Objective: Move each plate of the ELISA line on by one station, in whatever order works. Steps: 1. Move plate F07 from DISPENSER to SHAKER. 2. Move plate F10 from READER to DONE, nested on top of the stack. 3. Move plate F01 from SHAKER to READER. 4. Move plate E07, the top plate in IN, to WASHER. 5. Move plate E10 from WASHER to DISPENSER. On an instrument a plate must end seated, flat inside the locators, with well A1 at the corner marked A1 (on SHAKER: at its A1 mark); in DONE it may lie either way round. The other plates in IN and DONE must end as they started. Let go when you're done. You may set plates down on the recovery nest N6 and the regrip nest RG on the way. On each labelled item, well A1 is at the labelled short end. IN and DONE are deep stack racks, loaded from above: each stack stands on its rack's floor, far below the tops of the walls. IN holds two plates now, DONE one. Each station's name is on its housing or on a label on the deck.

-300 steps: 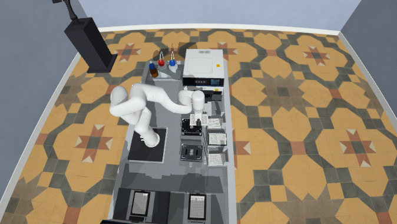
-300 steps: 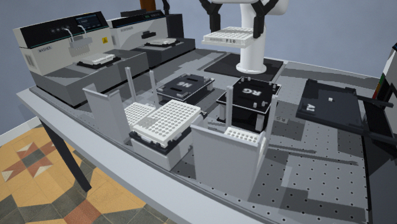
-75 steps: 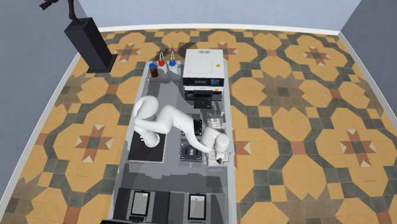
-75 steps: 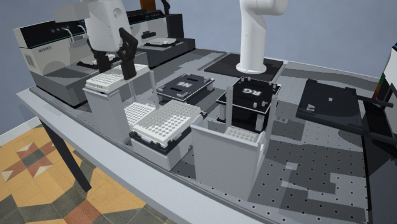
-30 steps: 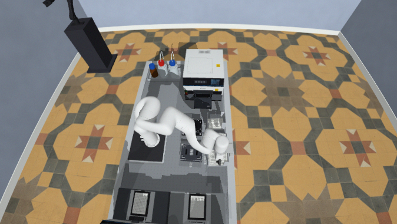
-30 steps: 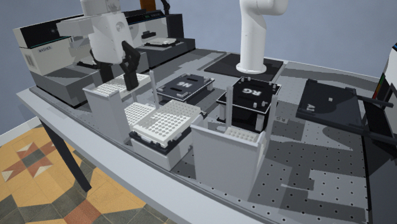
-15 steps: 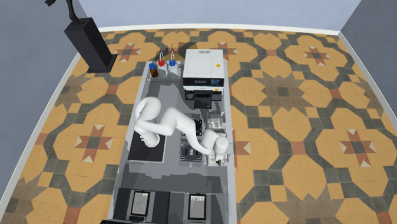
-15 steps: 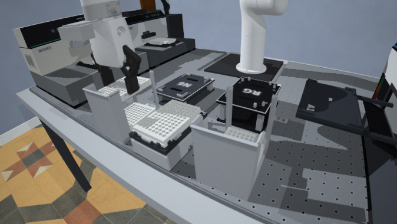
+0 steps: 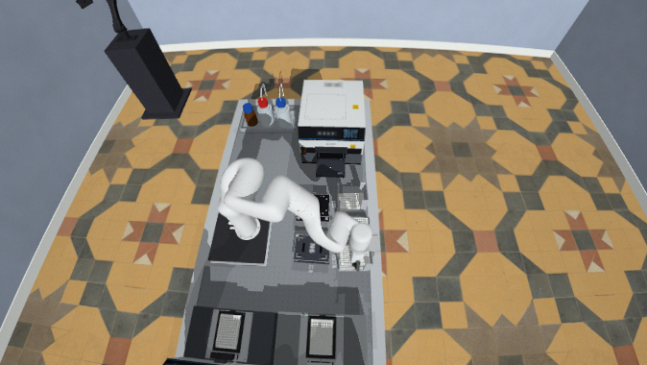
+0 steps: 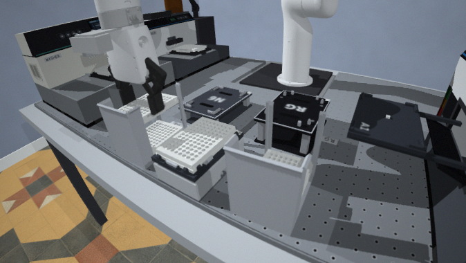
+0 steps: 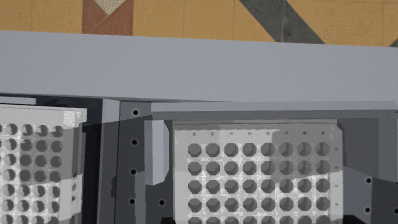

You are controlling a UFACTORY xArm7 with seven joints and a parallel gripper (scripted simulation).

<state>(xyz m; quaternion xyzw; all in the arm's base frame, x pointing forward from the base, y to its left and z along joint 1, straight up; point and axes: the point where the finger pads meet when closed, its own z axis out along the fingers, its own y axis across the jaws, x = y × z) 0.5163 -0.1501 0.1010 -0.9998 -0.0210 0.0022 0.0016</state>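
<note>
My gripper point(image 10: 141, 101) point(image 9: 355, 261) is shut on a white well plate point(image 10: 165, 98) point(image 11: 255, 170), held flat by its long sides. The plate is partly down between the walls of the left stack rack point(image 10: 126, 128), near the table's front edge. Another white plate point(image 10: 160, 133) lies lower in that rack, a clear gap below the held one. I cannot read any plate labels. A white plate point(image 10: 195, 142) point(image 11: 35, 170) sits on the shaker beside the rack. The second rack point(image 10: 263, 187) holds a stack whose top plate point(image 10: 283, 157) shows just below its walls. The black reader nest point(image 10: 387, 128), marked A1, is bare.
The black N6 nest point(image 10: 218, 100) and RG nest point(image 10: 294, 113) stand empty behind the racks. The washer point(image 10: 52, 69) and the dispenser behind it each carry a plate point(image 9: 227, 331) point(image 9: 321, 336). Thin rack posts point(image 10: 180, 104) rise next to my fingers. The table edge is close.
</note>
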